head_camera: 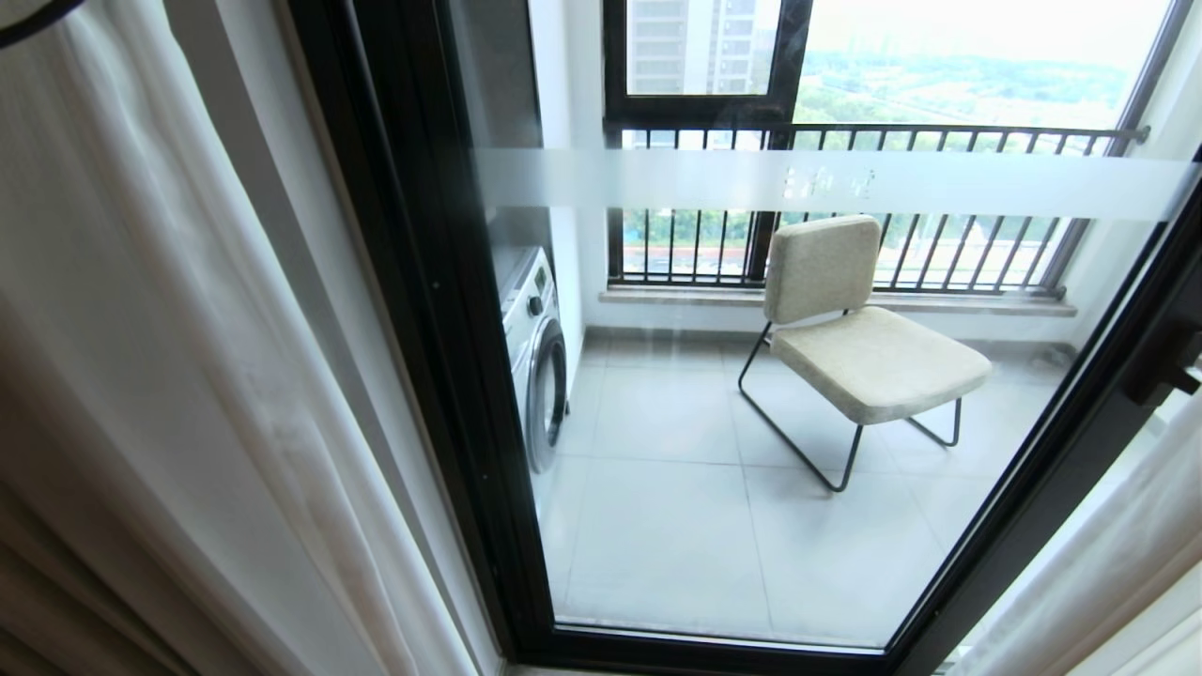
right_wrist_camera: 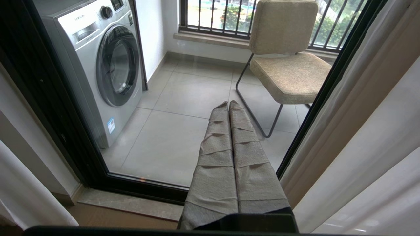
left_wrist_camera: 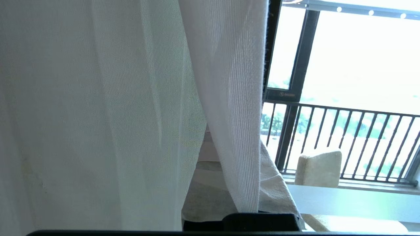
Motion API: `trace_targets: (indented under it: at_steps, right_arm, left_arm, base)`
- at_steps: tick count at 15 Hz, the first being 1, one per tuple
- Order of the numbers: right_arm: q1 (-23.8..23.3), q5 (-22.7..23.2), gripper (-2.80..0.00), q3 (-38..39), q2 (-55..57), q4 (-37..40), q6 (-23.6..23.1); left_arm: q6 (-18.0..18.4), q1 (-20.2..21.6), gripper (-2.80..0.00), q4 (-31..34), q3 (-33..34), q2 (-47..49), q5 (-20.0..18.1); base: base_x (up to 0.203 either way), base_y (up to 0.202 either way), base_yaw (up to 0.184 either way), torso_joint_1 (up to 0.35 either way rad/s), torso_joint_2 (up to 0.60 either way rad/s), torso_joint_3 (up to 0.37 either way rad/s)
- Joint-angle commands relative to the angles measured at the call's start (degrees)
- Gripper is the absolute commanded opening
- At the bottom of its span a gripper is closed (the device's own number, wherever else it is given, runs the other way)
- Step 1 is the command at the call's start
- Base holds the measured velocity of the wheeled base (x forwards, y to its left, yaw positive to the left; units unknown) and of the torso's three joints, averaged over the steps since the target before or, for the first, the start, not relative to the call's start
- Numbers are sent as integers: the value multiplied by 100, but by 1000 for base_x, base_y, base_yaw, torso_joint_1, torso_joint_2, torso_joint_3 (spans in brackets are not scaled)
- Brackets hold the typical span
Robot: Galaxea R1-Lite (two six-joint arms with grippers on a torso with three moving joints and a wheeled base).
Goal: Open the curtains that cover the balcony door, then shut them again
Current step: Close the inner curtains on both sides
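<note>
The curtains (head_camera: pixel 188 376) are drawn back to either side and the balcony door (head_camera: pixel 451 376) stands uncovered, so by the look of it the opening half is done and the closing pull is the step in hand.

The left jaws (left_wrist_camera: pixel 229 200) are closed on a fold of the white sheer (left_wrist_camera: pixel 236 131). The fabric runs straight up from between the cloth-wrapped fingertips (left_wrist_camera: pixel 279 193), and most of the sheer hangs just to one side of them. The glass and the outer railing (left_wrist_camera: pixel 344 131) lie beyond the jaws on the other side.

To do this well:
- keep the pinch firm, since thin sheer may slip out under load;
- pull level along the door, not downward, so the top hooks can slide;
- move steadily so the pleats spread evenly;
- judge whether the thick beige layer is also caught, which cannot be told from here.

The right jaws (right_wrist_camera: pixel 229 108) are pressed shut on nothing, pointing at the floor tiles with the chair (right_wrist_camera: pixel 285 59) and the washing machine (right_wrist_camera: pixel 98 65) beyond them, behind the glass.
</note>
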Motion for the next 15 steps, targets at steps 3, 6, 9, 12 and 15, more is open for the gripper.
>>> trace_targets:
  at_steps: [3,6,9,12,15]
  right_arm:
    - [2,5,-280,0,-2,-4,-4]
    - [2,5,-280,0,-2,-1,-4]
    - [2,5,-280,0,-2,-1,-4]
    - [2,5,-280,0,-2,-1,-4]
    - [2,5,-280,0,-2,-1,-4]
  left_arm:
    - [-6,-176,-280,-32,10,1,-137]
    - [-6,-409,-280,-34,104,-8,-112]
    - [-6,-591,-280,-8,123,21,-121]
    - [-6,-635,-280,-8,123,29,-129]
    - [-6,-693,-280,-8,130,29,-130]
  base:
    - [0,0,0,0,0,0]
    - [0,0,0,0,0,0]
    - [0,0,0,0,0,0]
    - [0,0,0,0,0,0]
    - [0,0,0,0,0,0]
